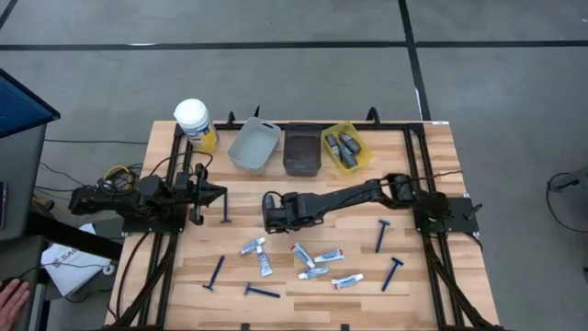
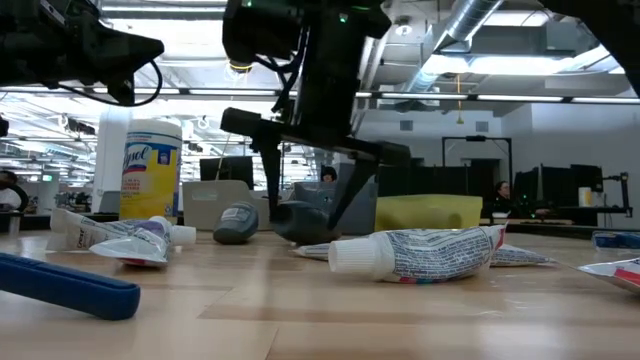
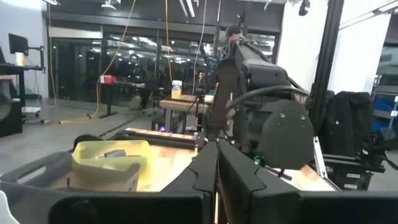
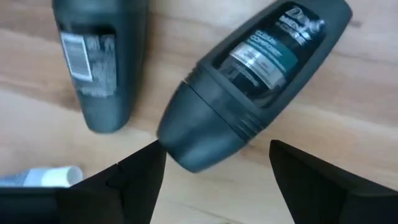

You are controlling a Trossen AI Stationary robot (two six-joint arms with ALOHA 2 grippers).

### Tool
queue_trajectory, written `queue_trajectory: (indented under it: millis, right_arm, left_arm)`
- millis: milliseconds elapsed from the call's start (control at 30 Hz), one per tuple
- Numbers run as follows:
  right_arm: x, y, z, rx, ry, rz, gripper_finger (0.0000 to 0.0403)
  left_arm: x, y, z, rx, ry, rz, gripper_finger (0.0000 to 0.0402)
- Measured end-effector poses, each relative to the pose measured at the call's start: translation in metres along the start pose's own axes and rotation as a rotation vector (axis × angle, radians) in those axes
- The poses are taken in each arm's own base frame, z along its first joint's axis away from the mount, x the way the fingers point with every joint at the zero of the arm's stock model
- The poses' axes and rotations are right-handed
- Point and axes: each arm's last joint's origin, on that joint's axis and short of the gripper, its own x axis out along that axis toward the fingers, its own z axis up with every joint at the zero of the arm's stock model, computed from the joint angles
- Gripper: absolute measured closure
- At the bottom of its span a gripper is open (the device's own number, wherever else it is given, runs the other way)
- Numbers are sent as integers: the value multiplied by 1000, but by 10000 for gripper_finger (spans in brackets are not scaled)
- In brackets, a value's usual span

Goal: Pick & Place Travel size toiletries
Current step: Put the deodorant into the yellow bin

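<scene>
Already several bottles (image 1: pixel 342 145) lie in the yellow bin (image 1: pixel 365 158); right gripper (image 4: pixel 214 163), fingers spread wide and empty, hovers over another bottle (image 4: pixel 249 81), while tubes (image 1: pixel 317 262) and razors (image 1: pixel 387 257) remain on the desk (image 1: pixel 432 184), left fingers (image 3: pixel 217 174) pressed together.

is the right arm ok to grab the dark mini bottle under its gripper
Probably yes. The right gripper is open right above the dark mini bottle, its cap end lying between the fingers with nothing over it; a second bottle lies apart.

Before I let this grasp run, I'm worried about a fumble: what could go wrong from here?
The right end effector is open over one dark grey bottle lying tilted across its line, so closing might pinch the rounded cap and squirt it away. A second bottle lies close beside and could get knocked. A white tube sits near one finger and might be nudged.
</scene>
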Motion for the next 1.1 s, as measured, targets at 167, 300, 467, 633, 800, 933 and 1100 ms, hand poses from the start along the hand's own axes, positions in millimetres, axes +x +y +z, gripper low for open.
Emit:
queue_trajectory:
  millis: [167,300,467,633,800,933,1100]
  right_arm:
    - [-3,-2,8,16,-3,-3,126]
    - [-17,-6,16,48,-14,-15,126]
    - [-14,-9,31,85,-9,-20,126]
    - [-11,-9,49,130,10,10,126]
    - [-8,-13,63,172,47,6,126]
    - [-6,-14,66,197,70,4,126]
    - [-4,-17,61,191,85,-41,126]
  left_arm:
    - [0,0,0,0,-1,0,392]
    - [0,0,0,0,1,0,392]
    - [0,0,-4,6,36,4,392]
    - [-1,1,-12,19,121,11,392]
    - [-1,1,-14,23,148,11,392]
    - [-1,1,-15,23,150,11,392]
    - [-1,1,-15,23,151,11,392]
